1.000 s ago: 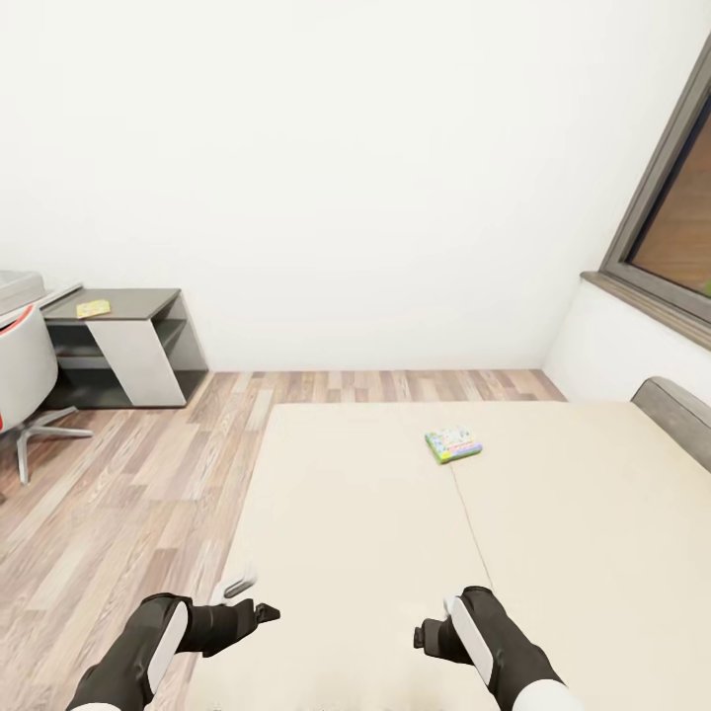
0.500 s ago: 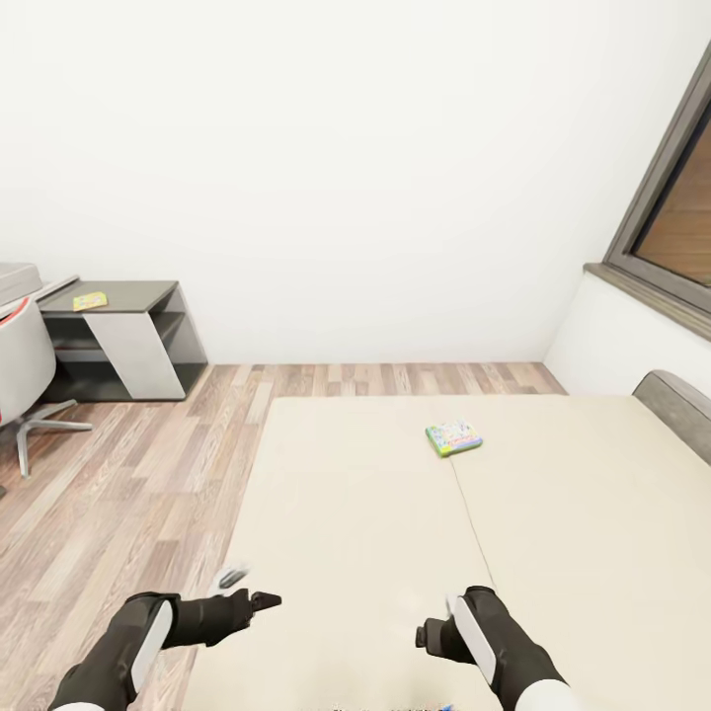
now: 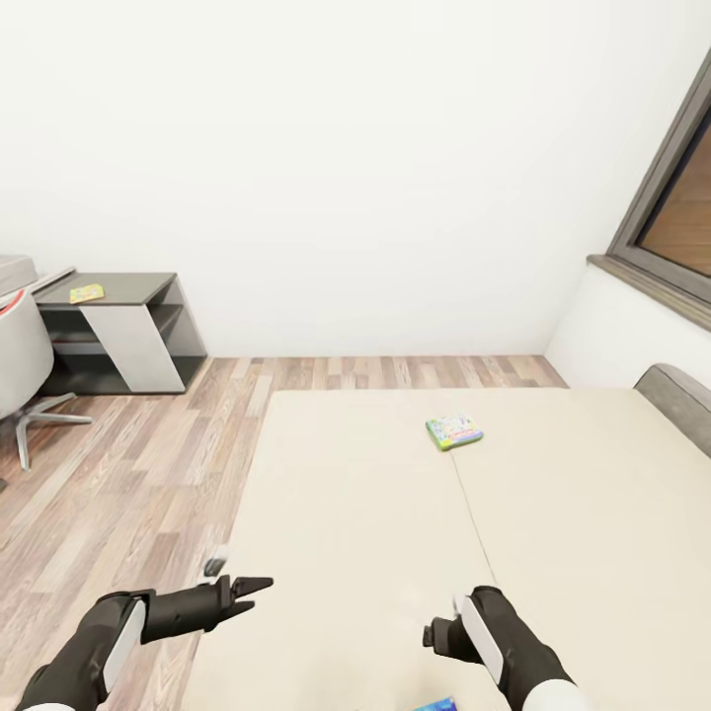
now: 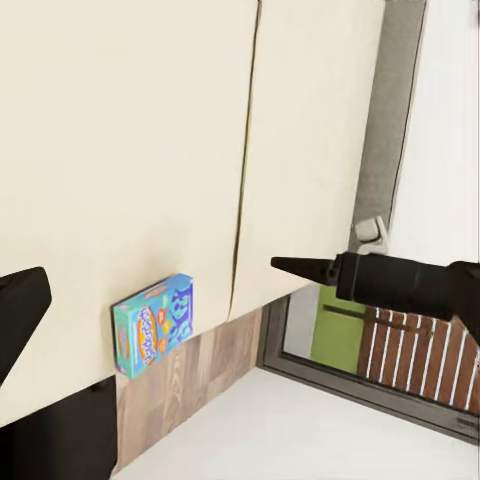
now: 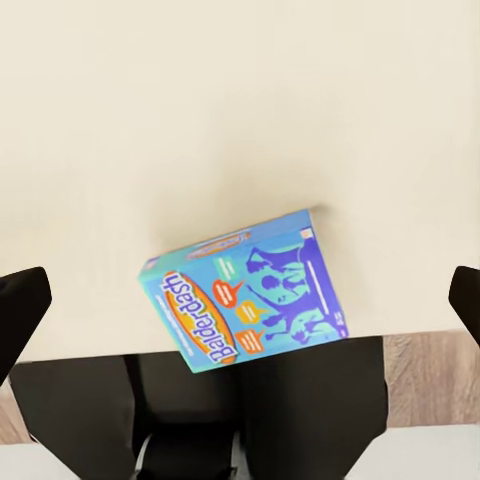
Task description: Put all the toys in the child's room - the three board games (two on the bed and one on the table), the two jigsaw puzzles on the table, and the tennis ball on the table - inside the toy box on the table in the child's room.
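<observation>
Far left of the head view: part of a grey swivel chair (image 3: 15, 370), and beside it a low dark grey desk (image 3: 123, 331) with a white panel, carrying a small yellow item (image 3: 86, 292) too small to identify. Possibly the task's table; toy box, puzzles and ball not to be placed from here.

Lower left: left gripper (image 3: 240, 587), hovering over the near left edge of the bed (image 3: 365, 513), fingers splayed and nothing between them, judging also from the left wrist view, where the two dark fingertips stand far apart. Probably held ready rather than working.

Centre: green-edged board game (image 3: 453, 432) lying flat near the far end of the mattress, close to the seam, well beyond either arm.

Lower centre-right: right gripper (image 3: 441, 632), released, above the bed's near edge. Directly under it in the right wrist view, the light blue board game (image 5: 248, 287), flat on the mattress at the very edge, tips wide on either side and apart from it. Likely poised for a descent and grasp; box at the edge, so a nudge could tip it off.

Beyond: wood-plank floor (image 3: 128, 474), plain white wall, dark-framed window (image 3: 676, 207) at upper right, grey headboard (image 3: 681, 400) below it.
</observation>
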### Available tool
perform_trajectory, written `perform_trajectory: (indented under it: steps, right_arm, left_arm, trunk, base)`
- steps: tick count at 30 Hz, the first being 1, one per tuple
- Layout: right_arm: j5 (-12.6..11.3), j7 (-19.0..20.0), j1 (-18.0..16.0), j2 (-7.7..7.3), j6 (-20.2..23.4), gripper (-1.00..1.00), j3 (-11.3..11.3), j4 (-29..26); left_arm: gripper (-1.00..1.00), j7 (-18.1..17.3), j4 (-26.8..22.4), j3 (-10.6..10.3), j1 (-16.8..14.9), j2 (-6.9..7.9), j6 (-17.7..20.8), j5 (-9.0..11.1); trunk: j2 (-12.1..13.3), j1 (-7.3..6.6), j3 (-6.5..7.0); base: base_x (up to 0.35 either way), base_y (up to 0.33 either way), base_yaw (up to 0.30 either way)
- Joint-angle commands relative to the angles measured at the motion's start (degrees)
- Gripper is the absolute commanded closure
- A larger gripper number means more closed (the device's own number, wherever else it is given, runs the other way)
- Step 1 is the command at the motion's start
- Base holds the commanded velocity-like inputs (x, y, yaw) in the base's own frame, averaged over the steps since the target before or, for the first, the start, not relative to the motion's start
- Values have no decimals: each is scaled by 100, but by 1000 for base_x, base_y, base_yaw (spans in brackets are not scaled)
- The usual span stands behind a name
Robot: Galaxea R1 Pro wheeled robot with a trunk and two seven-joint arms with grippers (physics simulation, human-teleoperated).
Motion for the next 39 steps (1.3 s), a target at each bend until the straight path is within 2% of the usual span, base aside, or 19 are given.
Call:
perform_trajectory:
  steps: [1, 15, 25, 34, 39]
  right_arm:
    - [-61, -52, -3, 3, 19, -100, -13, -8]
    - [-58, -51, -3, -3, 13, -100, -20, -8]
    - [-56, -43, -3, -26, 10, -100, -353, -8]
    - [-66, -26, -3, -109, 10, -100, -421, -2]
    - [-66, 140, -3, -116, 10, -100, -428, -2]
  left_arm:
    - [-100, -34, 0, 4, -4, 16, 33, 16]
    - [-100, -147, 0, 6, -4, 75, 28, 25]
    - [-100, -143, 1, 6, -4, 76, 28, 25]
    - [-100, -143, 2, 6, -4, 76, 20, 25]
    - [-100, -143, 1, 6, -4, 76, 19, 25]
  trunk:
    - [-11, 3, -20]
    - [-11, 3, -153]
    - [-11, 3, -247]
    - [-11, 3, -332]
    - [-11, 3, -380]
  base:
    - [0, 0, 0]
    - [0, 0, 0]
    - [0, 0, 0]
    - [0, 0, 0]
    - [0, 0, 0]
